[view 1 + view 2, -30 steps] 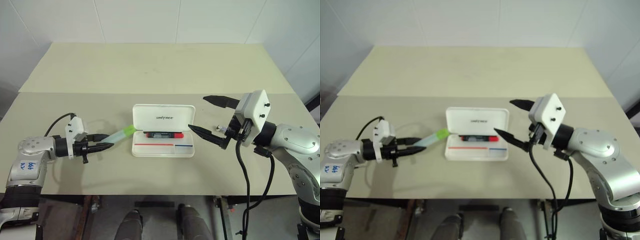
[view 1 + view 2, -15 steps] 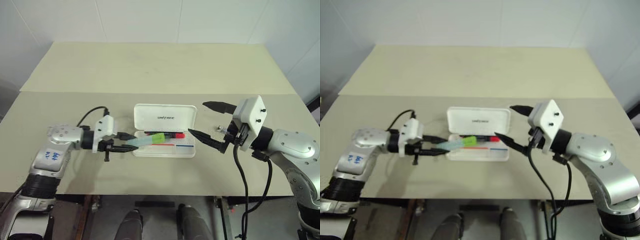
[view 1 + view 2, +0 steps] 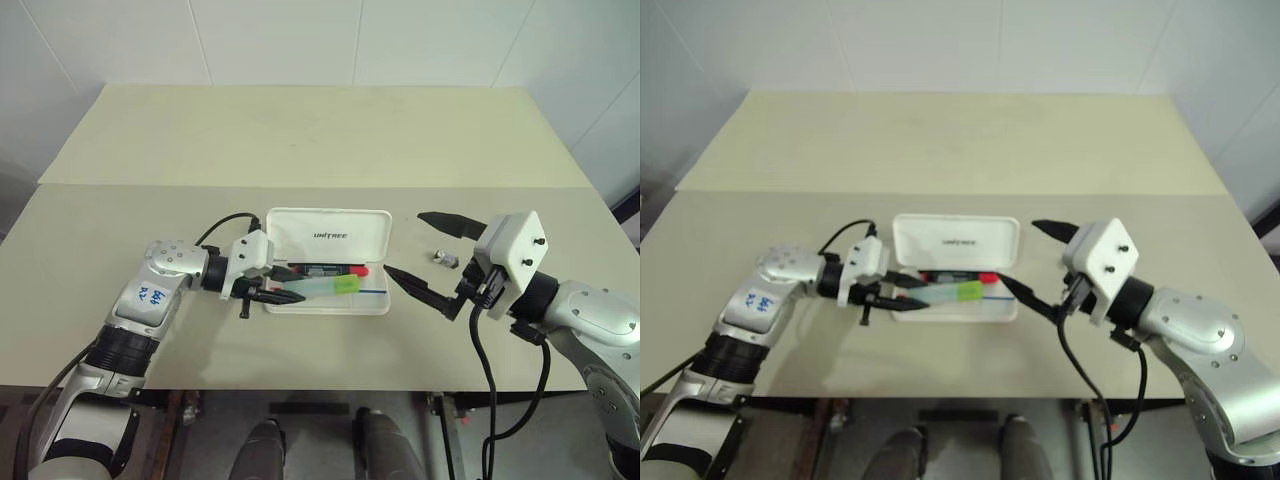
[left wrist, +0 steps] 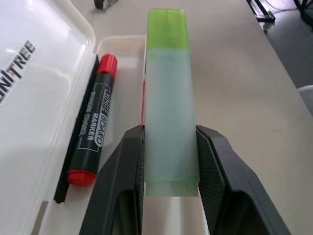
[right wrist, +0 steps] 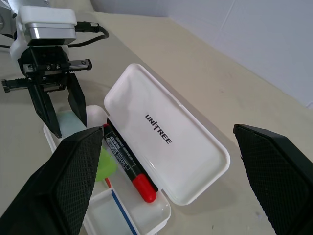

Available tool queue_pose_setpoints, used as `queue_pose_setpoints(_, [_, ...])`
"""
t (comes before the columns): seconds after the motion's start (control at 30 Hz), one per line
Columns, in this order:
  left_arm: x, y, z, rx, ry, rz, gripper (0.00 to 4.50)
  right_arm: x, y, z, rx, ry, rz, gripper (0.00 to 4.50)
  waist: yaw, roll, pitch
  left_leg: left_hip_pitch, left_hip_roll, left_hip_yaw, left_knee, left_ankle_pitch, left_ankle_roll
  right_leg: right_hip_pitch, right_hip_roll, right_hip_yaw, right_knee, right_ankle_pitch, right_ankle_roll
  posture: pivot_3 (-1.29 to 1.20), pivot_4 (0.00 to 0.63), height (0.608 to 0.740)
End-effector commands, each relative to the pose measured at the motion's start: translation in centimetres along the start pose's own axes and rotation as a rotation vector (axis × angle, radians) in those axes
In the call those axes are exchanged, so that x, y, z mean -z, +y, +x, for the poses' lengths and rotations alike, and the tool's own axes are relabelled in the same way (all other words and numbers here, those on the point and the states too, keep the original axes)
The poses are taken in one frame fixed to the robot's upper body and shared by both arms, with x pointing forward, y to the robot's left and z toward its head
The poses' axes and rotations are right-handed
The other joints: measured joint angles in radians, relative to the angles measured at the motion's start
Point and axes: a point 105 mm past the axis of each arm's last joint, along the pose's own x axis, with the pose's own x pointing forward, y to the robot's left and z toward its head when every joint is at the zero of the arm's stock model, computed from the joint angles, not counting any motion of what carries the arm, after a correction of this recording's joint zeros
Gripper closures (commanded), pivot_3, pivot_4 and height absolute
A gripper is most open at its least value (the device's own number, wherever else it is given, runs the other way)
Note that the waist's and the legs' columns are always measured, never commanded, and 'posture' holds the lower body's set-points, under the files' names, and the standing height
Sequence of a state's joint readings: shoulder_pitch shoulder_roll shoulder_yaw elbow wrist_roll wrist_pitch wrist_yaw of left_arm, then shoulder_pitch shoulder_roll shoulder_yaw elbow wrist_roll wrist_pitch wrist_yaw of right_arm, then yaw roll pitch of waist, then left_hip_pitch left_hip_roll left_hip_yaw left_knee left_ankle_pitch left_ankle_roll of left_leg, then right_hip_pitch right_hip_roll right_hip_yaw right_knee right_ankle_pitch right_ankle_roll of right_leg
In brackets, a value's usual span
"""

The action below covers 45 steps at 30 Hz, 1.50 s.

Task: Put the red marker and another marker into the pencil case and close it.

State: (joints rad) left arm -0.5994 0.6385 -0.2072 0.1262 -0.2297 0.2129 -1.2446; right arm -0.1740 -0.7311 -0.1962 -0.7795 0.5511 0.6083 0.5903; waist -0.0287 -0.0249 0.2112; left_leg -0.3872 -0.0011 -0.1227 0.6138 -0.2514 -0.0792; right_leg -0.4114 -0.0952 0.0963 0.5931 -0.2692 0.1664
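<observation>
Head: we see the open pencil case (image 3: 327, 290) mid-table, bare table (image 3: 300, 140) all round | left gripper (image 3: 292, 284) grips the green-capped marker (image 3: 330, 287) over the tray | Left wrist: translucent barrel pinched between black fingers (image 4: 122, 181) — red marker (image 4: 93, 132) lying beside the lid | Right wrist: right gripper (image 5: 176, 176) spread wide, empty — near the case's glossy lid.

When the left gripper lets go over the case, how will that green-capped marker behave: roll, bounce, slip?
The green-capped marker looks flat-sided and broad, so it will probably settle rather than roll. It reads as stiff, light plastic; its smooth body may slide a little on release from the left gripper. The pencil case tray wall and the red marker beside it should stop any drift.
</observation>
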Motion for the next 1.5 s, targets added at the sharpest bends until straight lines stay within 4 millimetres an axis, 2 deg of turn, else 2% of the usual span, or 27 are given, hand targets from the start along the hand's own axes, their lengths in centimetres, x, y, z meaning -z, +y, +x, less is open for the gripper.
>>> queue_pose_setpoints(0.03, [-0.2, 0.4, -0.3, -0.008, 0.020, 0.036, 3.48, -1.3, -0.2, -0.5, 0.034, -0.032, -0.049, 0.00, 0.001, 0.000, 0.000, 0.000, 0.000, 0.000, 0.000, 0.000, 0.000, 0.000, 0.000, 0.000, 0.000, 0.000, 0.000, 0.00, 0.150, 0.740])
queue_pose_setpoints(0.2, [0.9, 0.6, -0.2, -0.009, 0.055, 0.012, 3.48, -1.5, -0.2, -0.7, 0.048, -0.032, -0.050, 0.00, 0.002, 0.000, 0.000, 0.000, 0.000, 0.000, 0.000, 0.000, 0.000, 0.000, 0.000, 0.000, 0.000, 0.000, 0.000, 0.00, 0.150, 0.740])
queue_pose_setpoints(0.47, [1.2, 0.5, -0.2, 0.013, 0.078, 0.026, 3.48, -1.6, -0.2, -0.5, 0.053, -0.038, -0.047, 0.00, 0.001, 0.000, 0.000, 0.000, 0.000, 0.000, 0.000, 0.000, 0.000, 0.000, 0.000, 0.000, 0.000, 0.000, 0.000, 0.00, 0.150, 0.740])
queue_pose_setpoints(0.83, [0.9, 0.1, 0.0, 0.066, 0.068, 0.046, 3.48, -1.6, -0.3, -0.3, 0.051, -0.046, -0.048, 0.00, 0.002, 0.000, 0.000, 0.000, 0.000, 0.000, 0.000, 0.000, 0.000, 0.000, 0.000, 0.000, 0.000, 0.000, 0.000, 0.00, 0.150, 0.740])
queue_pose_setpoints(0.9, [0.7, -0.1, 0.1, 0.080, 0.067, 0.059, 2.71, -1.6, -0.3, -0.2, 0.052, -0.049, -0.047, 0.00, 0.002, 0.000, 0.000, 0.000, 0.000, 0.000, 0.000, 0.000, 0.000, 0.000, 0.000, 0.000, 0.000, 0.000, 0.000, 0.00, 0.150, 0.740])
queue_pose_setpoints(0.97, [0.6, 0.0, 0.1, 0.074, 0.068, 0.072, 2.16, -1.6, -0.3, -0.1, 0.052, -0.051, -0.047, 0.00, 0.002, 0.000, 0.000, 0.000, 0.000, 0.000, 0.000, 0.000, 0.000, 0.000, 0.000, 0.000, 0.000, 0.000, 0.000, 0.00, 0.150, 0.740])
queue_pose_setpoints(1.3, [0.2, -0.1, 0.0, 0.072, 0.055, 0.079, 2.16, -1.5, -0.4, 0.1, 0.049, -0.056, -0.045, 0.00, 0.001, 0.000, 0.000, 0.000, 0.000, 0.000, 0.000, 0.000, 0.000, 0.000, 0.000, 0.000, 0.000, 0.000, 0.000, 0.00, 0.150, 0.740])
queue_pose_setpoints(1.43, [-1.1, -0.1, -0.4, 0.069, 0.007, 0.104, 2.16, -0.9, -0.5, 0.0, 0.047, -0.038, -0.029, 0.00, 0.002, 0.000, 0.000, 0.000, 0.000, 0.000, 0.000, 0.000, 0.000, 0.000, 0.000, 0.000, 0.000, 0.000, 0.000, 0.00, 0.150, 0.740])
queue_pose_setpoints(1.5, [-2.3, 0.0, -0.9, 0.068, -0.033, 0.117, 2.16, 0.3, -0.8, -0.4, 0.054, -0.010, -0.006, 0.00, 0.002, 0.000, 0.000, 0.000, 0.000, 0.000, 0.000, 0.000, 0.000, 0.000, 0.000, 0.000, 0.000, 0.000, 0.000, 0.00, 0.150, 0.740])
